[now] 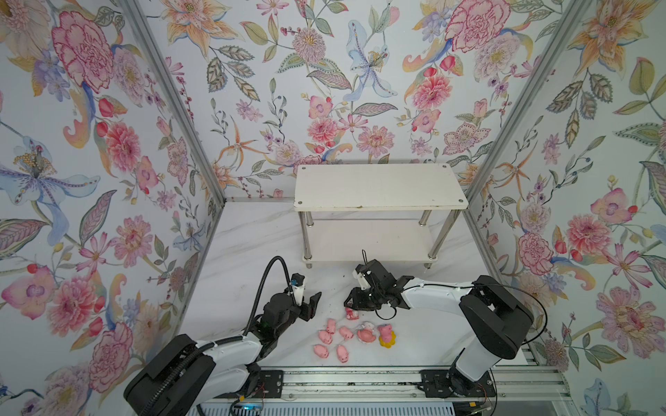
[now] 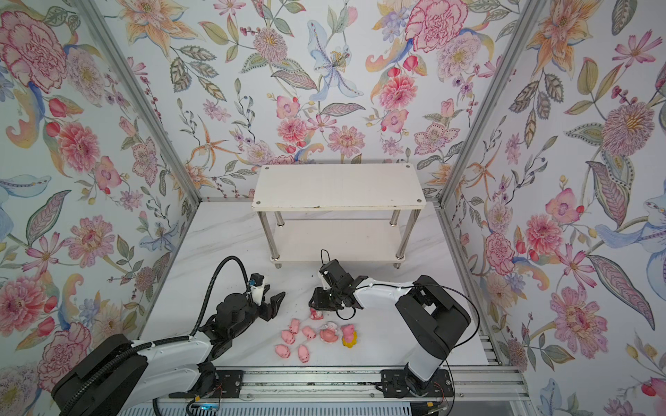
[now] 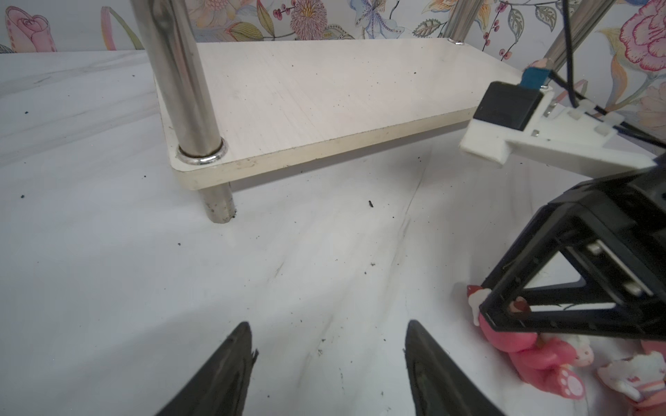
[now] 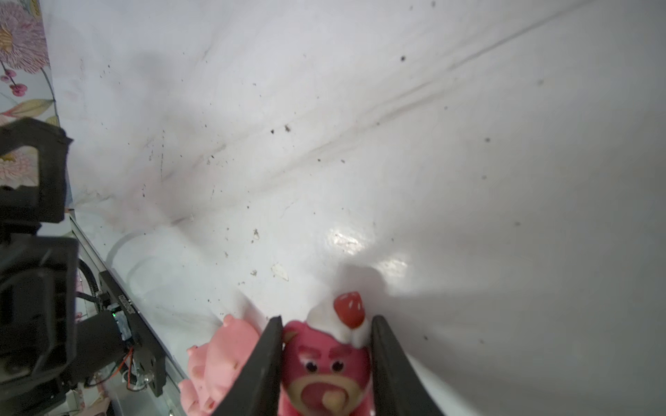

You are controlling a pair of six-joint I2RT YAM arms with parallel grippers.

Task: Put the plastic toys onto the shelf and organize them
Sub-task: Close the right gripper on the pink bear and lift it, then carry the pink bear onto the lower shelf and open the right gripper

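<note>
Since the bear (image 4: 326, 374) looks light, hard, slick | right fingers (image 4: 261, 367) clamp its head at cheeks | left fingers (image 3: 227, 378) apart, empty

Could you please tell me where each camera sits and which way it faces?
Both top views: high at the front, looking down at the shelf, toys, left arm, right arm.
Left wrist: low over the table, facing the shelf's lower tier; open left gripper shows.
Right wrist: facing the table; right gripper closed on the red-pink bear.
Shared: both wrist views show the bear.
</note>
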